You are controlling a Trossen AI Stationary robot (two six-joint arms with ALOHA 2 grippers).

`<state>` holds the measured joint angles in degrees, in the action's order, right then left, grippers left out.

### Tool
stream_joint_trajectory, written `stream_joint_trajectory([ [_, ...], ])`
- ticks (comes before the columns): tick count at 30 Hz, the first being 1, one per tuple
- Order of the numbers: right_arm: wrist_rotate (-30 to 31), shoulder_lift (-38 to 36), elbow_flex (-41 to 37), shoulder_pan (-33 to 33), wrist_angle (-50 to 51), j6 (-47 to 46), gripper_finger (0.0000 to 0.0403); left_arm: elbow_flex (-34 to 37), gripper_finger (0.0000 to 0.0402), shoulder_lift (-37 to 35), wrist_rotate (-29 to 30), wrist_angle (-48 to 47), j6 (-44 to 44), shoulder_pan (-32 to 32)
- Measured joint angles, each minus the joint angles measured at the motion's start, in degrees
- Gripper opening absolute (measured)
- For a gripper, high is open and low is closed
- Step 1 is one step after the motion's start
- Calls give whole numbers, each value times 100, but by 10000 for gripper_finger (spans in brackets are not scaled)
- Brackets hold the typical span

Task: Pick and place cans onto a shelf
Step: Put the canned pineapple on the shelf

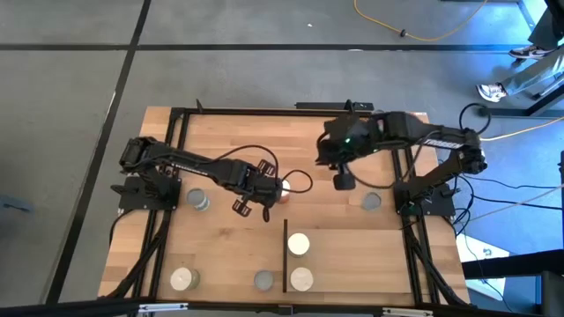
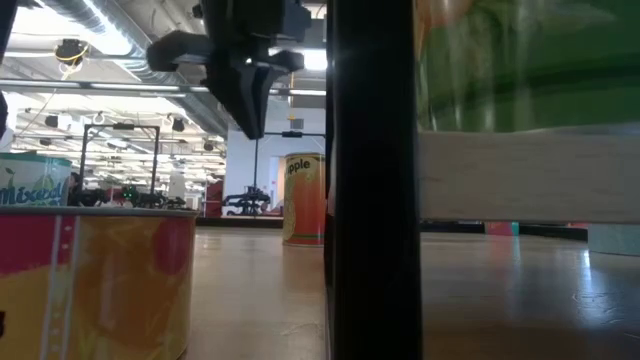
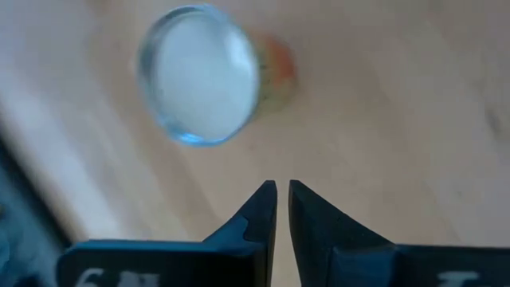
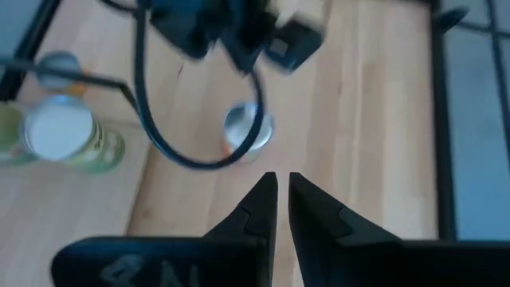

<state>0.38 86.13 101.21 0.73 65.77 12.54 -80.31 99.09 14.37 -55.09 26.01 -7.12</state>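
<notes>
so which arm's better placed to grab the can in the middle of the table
Left. Its hand hovers right beside that can, which shows in its wrist view. The right hand hangs farther off, both with fingers nearly together.

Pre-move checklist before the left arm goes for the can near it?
1. Left end effector empty, tips nearly together: ok, but must open before a grasp.
2. Target can upright, white top showing in the left wrist view: ok.
3. Left end effector centred over the can: not ok, the can sits off to one side.
4. Right end effector empty, raised over the table's far side: ok.
5. Shelf has free room beside its two cans: ok.
</notes>
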Motion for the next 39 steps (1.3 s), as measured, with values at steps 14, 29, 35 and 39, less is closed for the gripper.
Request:
stream_joint_trajectory([
  [14, 7, -9, 811, 282, 345, -190, 37, 87, 23, 2, -402, 820, 1540, 136],
  [29, 10, -7, 811, 291, 405, -466, 37, 87, 24, 2, -1091, 1013, 2065, 507],
  [35, 4, -4, 811, 291, 403, -464, 37, 87, 23, 2, -1297, 997, 2249, 608],
  [39, 4, -4, 811, 291, 403, -461, 37, 87, 23, 2, -1412, 994, 2261, 615],
])
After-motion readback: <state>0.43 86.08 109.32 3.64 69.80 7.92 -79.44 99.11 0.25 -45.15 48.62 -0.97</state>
